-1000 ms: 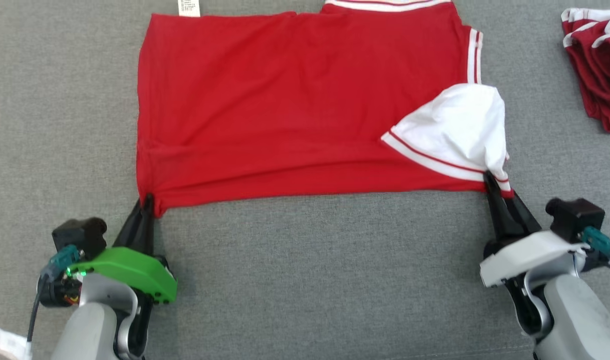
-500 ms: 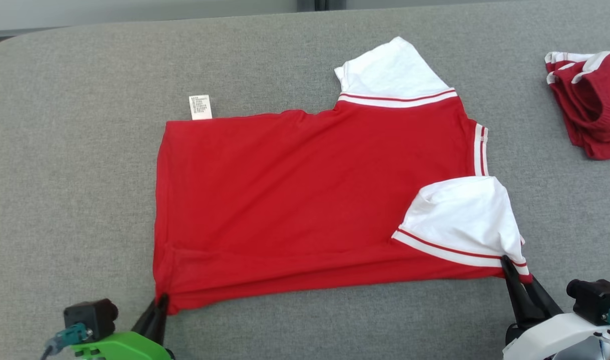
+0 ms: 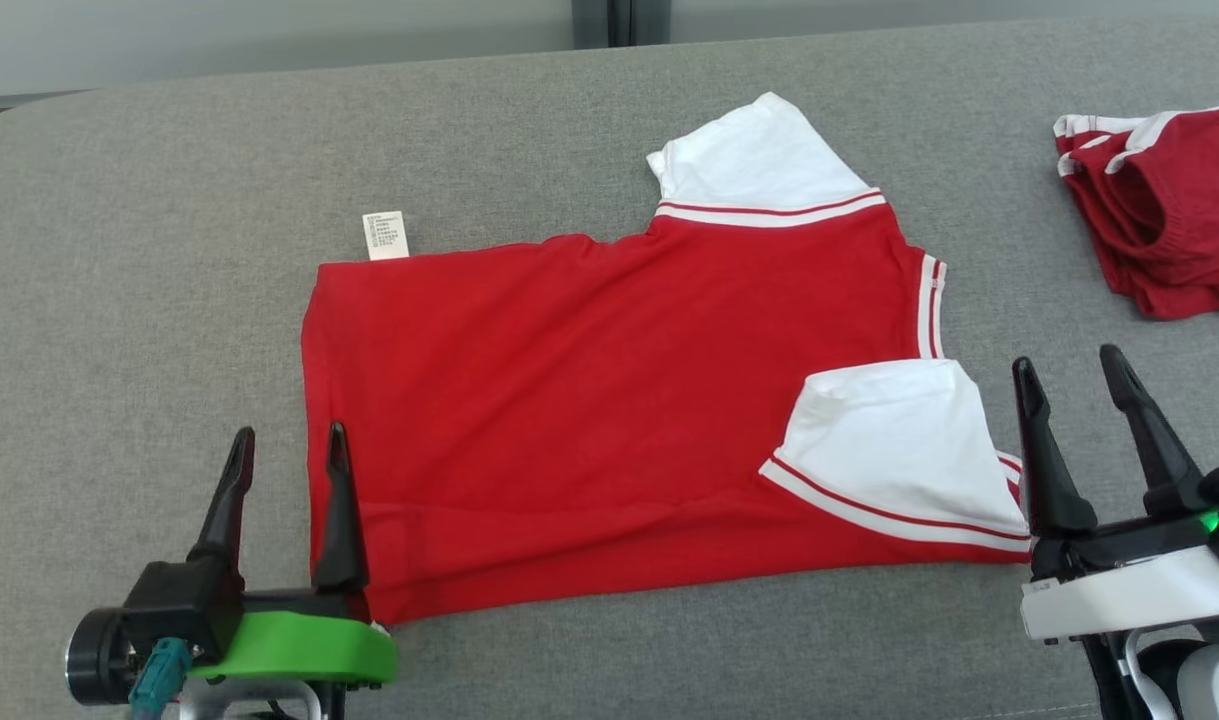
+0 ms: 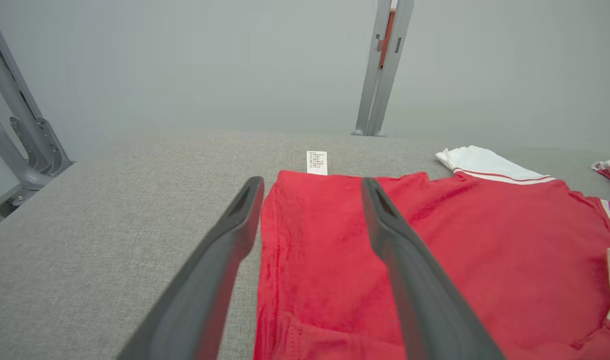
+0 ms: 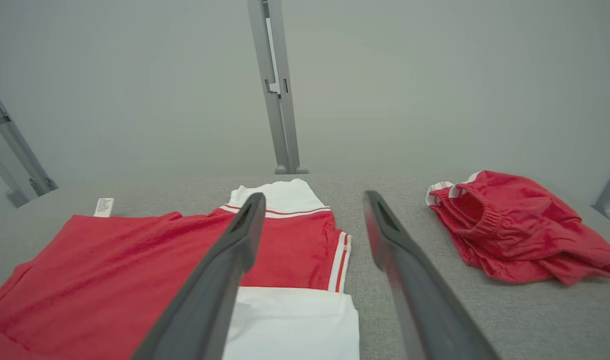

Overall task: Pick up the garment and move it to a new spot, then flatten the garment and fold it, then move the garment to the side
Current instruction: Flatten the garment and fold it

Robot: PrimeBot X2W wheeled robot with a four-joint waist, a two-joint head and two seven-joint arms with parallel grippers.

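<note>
Dark jaws gaped wide on both sides, gripping nothing. The left gripper (image 3: 289,432) straddled the near left corner of the red garment (image 3: 609,400); the right gripper (image 3: 1065,358) stood just beside its white sleeve (image 3: 889,440). Flat on the grey desk (image 3: 169,250) it lay, long axis side to side, equally near both arms.

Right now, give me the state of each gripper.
Left gripper: open, empty, at the red T-shirt's near left corner.
Right gripper: open, empty, beside the shirt's white sleeve.
</note>
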